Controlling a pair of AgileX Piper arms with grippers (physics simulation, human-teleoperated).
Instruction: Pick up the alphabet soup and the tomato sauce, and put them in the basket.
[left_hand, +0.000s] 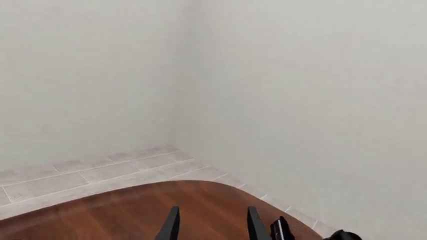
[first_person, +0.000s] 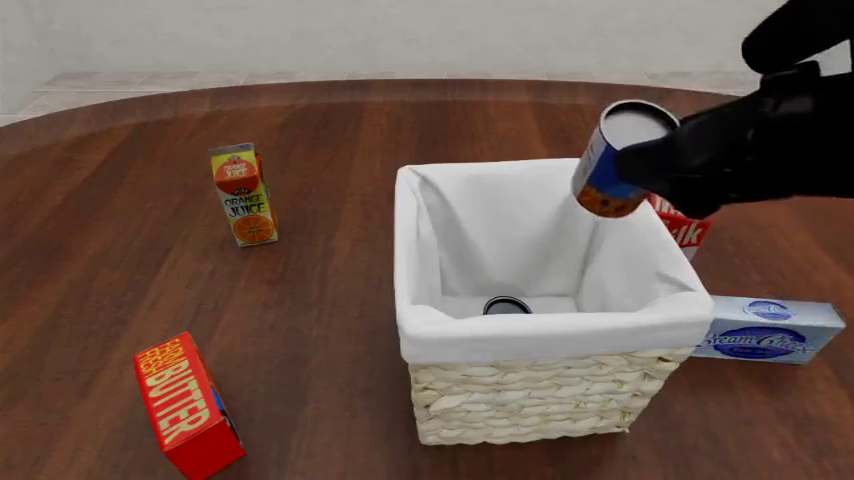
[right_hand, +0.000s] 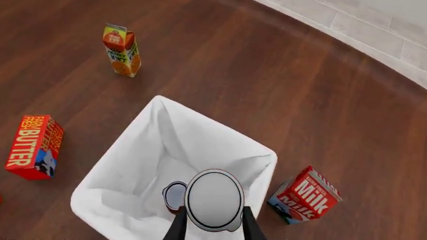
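Observation:
My right gripper (first_person: 657, 166) is shut on the alphabet soup (first_person: 615, 160), a blue and orange can with a pale lid. It holds the can tilted in the air above the far right part of the basket (first_person: 534, 336). In the right wrist view the soup's lid (right_hand: 213, 200) sits between the fingers (right_hand: 177, 227), above the basket's white lining (right_hand: 220, 133). The tomato sauce (first_person: 506, 305) lies inside the basket on the bottom; only its dark top shows, also in the right wrist view (right_hand: 173, 195). My left gripper (left_hand: 212, 227) is open and empty, facing a wall past the table edge.
An orange juice carton (first_person: 243, 195) stands left of the basket. A red butter box (first_person: 187, 405) is at the front left. A milk carton (first_person: 683, 230) stands right of the basket, behind my right arm. A cream cheese box (first_person: 770, 330) lies right of the basket.

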